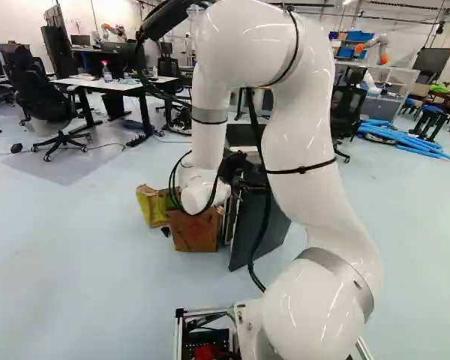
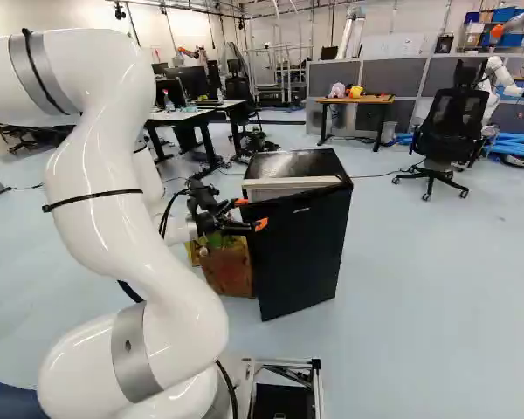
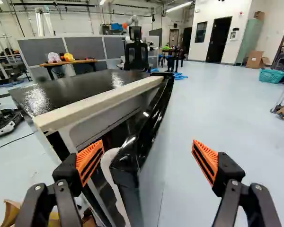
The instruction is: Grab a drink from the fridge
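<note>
- The gripper (image 2: 251,213) is held at the fridge door (image 3: 125,172), its fingers spread wide; the door's edge is seen between them.
- The door is left ajar on the black fridge (image 2: 297,163).
- A brown box (image 1: 195,231) is placed beside the fridge.
- Beyond, an office chair (image 2: 454,127) and a desk (image 2: 354,99) are seen.

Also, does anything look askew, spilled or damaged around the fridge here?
Only the fridge door stands out: it is ajar, its edge between the open fingers of the tool, so probably just part of opening it. I see no spill or damage.
</note>
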